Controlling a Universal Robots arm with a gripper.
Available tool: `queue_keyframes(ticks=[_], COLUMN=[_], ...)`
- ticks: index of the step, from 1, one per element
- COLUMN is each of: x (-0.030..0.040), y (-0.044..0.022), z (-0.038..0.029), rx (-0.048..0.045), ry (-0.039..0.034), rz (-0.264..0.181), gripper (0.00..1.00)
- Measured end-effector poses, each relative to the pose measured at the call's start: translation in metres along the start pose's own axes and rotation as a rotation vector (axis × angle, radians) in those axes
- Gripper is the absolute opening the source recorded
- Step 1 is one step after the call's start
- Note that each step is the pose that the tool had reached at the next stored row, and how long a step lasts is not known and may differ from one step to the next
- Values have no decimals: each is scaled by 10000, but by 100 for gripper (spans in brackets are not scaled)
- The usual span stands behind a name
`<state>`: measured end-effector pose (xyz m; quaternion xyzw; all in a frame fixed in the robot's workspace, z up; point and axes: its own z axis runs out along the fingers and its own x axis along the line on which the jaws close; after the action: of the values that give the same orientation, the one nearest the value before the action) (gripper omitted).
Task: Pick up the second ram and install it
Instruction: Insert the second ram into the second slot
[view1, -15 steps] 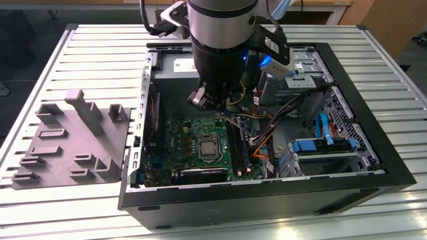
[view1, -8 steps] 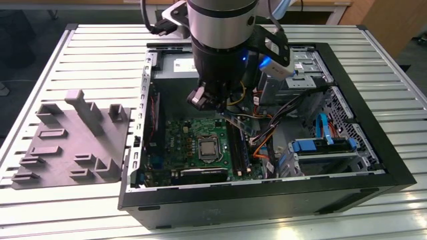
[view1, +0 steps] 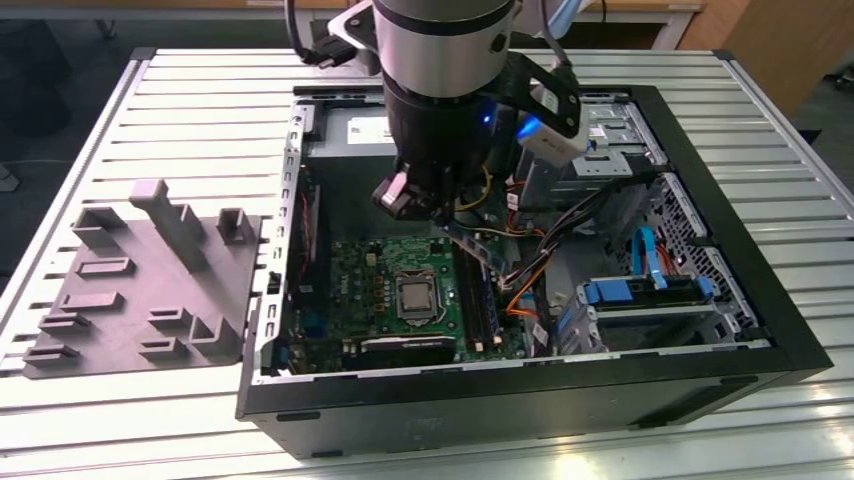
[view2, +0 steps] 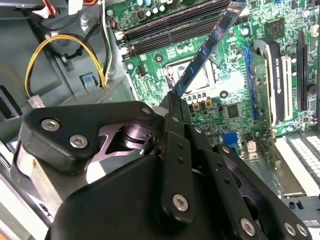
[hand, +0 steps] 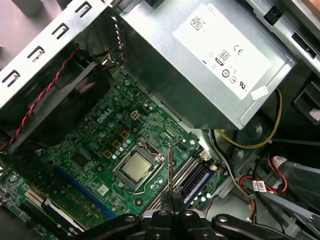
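Observation:
The second ram (view2: 206, 48) is a thin dark-blue circuit stick. My gripper (view2: 172, 102) is shut on one end of it, and the rest juts out over the green motherboard (view2: 235, 107). In the first wrist view the second ram (hand: 170, 170) shows edge-on as a thin line rising from the gripper (hand: 171, 207), close beside the long black memory sockets (hand: 192, 176). In the exterior view the gripper (view1: 447, 222) hangs inside the open computer case (view1: 534, 395), holding the stick (view1: 470, 248) tilted above the sockets (view1: 481, 300).
A grey power supply (hand: 210, 60) and yellow cables (view2: 65, 45) sit close to the arm inside the case. The processor (view1: 416, 297) lies mid-board, with drive bays and blue cables (view1: 641, 290) toward the exterior view's right. A grey moulded holder (view1: 134, 280) rests on the slatted table.

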<state>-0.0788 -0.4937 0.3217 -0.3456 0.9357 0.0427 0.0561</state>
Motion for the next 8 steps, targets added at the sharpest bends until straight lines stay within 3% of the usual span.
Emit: queue_keyframes(ticks=[8], x=[0], y=[0], z=[1], rx=[83], ry=[-25], rz=[605], gripper=[11])
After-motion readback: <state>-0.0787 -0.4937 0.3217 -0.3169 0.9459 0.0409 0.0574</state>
